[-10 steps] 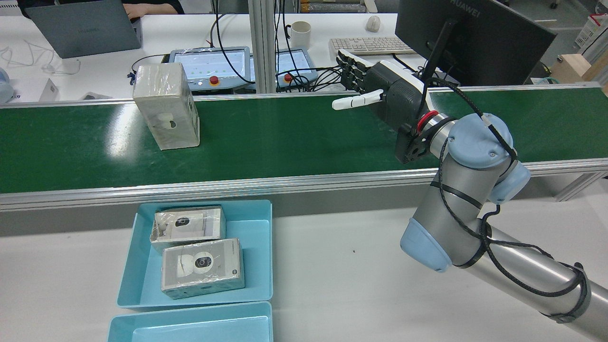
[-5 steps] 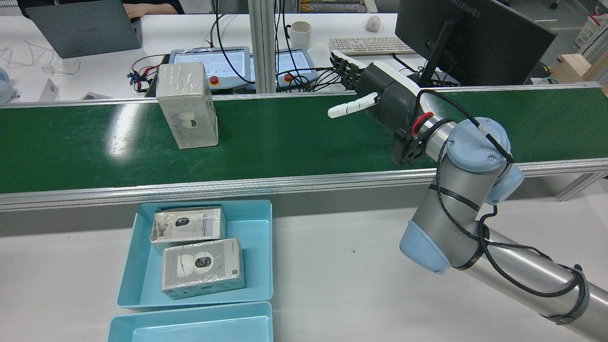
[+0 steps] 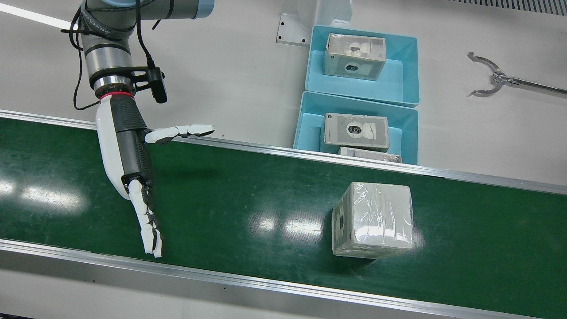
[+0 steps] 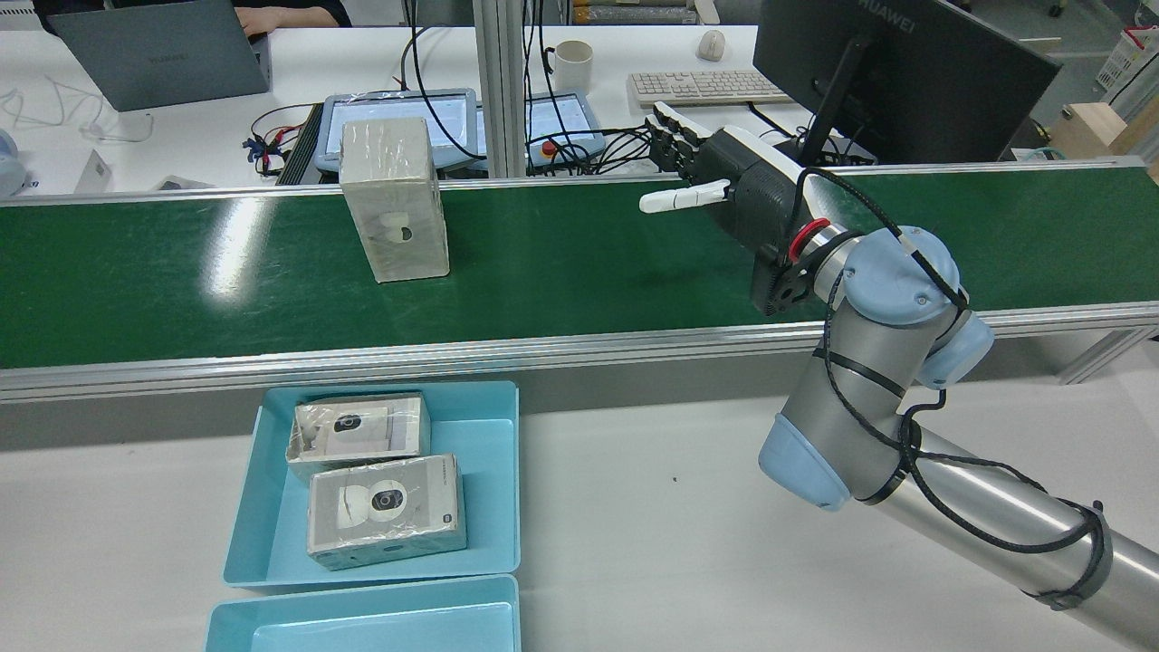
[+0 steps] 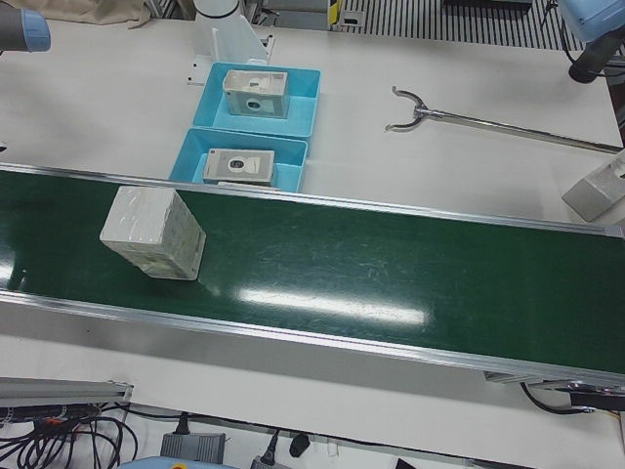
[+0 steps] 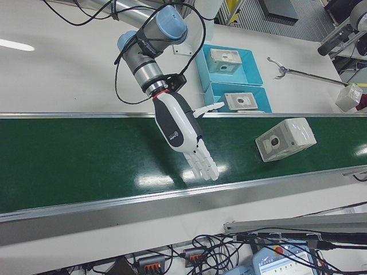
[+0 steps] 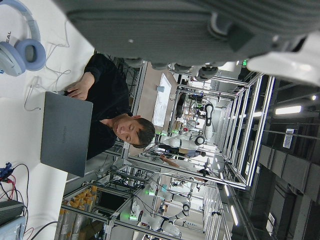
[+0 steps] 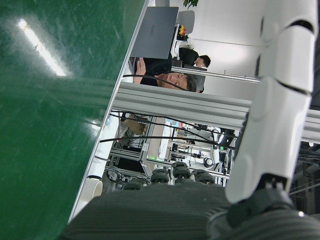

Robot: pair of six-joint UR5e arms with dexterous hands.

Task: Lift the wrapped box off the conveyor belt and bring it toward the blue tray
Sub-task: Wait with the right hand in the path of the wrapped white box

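**A:** Standing upright on the green conveyor belt [image 4: 561, 272], the wrapped box [image 4: 395, 199] sits toward the belt's far edge in the rear view, its long axis vertical and the face with the round printed mark turned toward the robot's side. It lies well apart from the right hand [image 4: 724, 186], to that hand's left along the belt, with bare belt between them.

**B:** Hand state?

**A:** The right hand holds nothing: fingers [image 3: 148, 228] stretched flat and pointing across the belt, thumb splayed out sideways toward the box. It hovers above the belt, not touching it as far as the front view shows. The left hand appears only as a dark underside in its own camera; it is spread open. Judgement: the right hand is the nearer one and the one set to take the box.

**B:** Surfaces?

**A:** Box is a pale grey rectangular carton under clear, wrinkled shrink film, glossy with highlights, likely slippery. Belt is matte green with glare patches, edged by aluminium rails. The blue tray [image 4: 493, 426] is smooth rigid plastic, just beside the near rail, and already holds two similar wrapped boxes lying flat. A second tray [image 3: 405, 84] abuts it.
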